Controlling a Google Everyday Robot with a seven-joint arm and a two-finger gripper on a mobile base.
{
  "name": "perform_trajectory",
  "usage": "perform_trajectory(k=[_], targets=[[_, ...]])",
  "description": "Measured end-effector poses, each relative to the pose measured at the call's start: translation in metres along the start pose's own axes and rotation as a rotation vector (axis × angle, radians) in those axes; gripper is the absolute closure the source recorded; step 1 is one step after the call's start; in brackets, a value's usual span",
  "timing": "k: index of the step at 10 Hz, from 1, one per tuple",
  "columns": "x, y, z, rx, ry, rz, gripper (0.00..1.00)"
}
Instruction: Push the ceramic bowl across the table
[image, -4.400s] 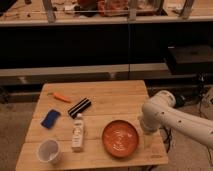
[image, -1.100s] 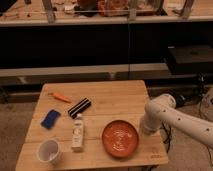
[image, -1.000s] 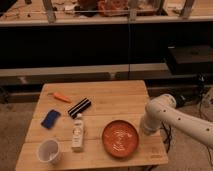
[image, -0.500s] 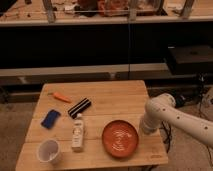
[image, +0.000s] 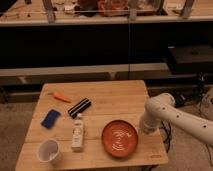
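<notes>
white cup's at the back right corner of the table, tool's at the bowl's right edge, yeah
No: the camera view shows the white cup at the front left corner of the table. The tool is at the ceramic bowl's right edge, as you say.

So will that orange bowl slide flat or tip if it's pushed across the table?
Probably slides flat: the ceramic bowl is wide and shallow, sitting level on the table. Likely stiff and fairly heavy, so a push from the end effector beside its rim should move it whole.
</notes>
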Motion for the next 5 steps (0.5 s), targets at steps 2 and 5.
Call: perform_trajectory(k=[2,5], targets=[[-0.0031,-0.0023,0.0019,-0.007,-0.005,-0.001,0.94],[-0.0072,-0.0053,0.0040,-0.014,-0.010,-0.002,0.94]])
